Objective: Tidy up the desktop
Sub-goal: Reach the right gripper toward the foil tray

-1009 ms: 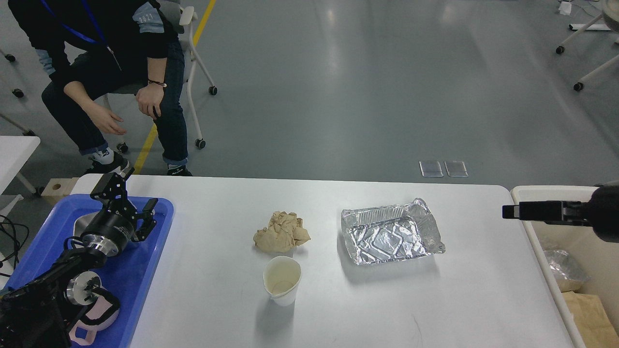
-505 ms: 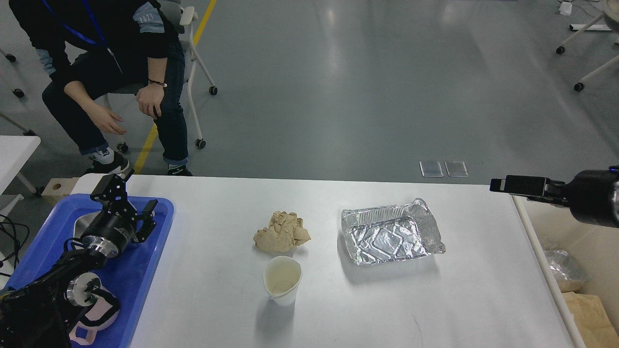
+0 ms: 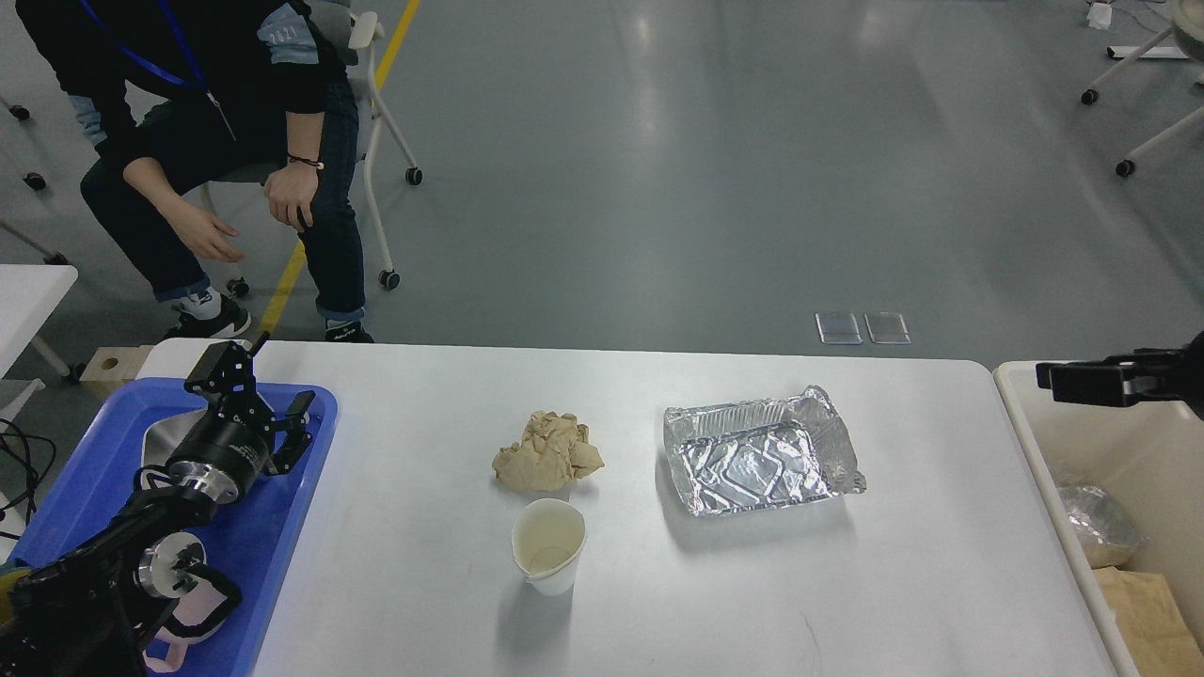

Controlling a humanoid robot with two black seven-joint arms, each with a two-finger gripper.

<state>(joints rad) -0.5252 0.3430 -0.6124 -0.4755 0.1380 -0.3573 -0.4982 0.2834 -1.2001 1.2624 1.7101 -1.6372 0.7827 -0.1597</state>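
The desk (image 3: 395, 527) is big, white and smooth, with round corners, and fills the near half of the view. On it sit a crumpled brown paper ball (image 3: 547, 451), a white paper cup (image 3: 548, 545) just in front of it, and a shiny, wrinkled foil tray (image 3: 760, 461) to the right. Lots of bare room lies near the front edge. The left pincer (image 3: 259, 395) hangs wide over a blue tray (image 3: 273, 536). The right pincer (image 3: 1082, 384) is over a cream bin (image 3: 1025, 414); I cannot tell its gap.
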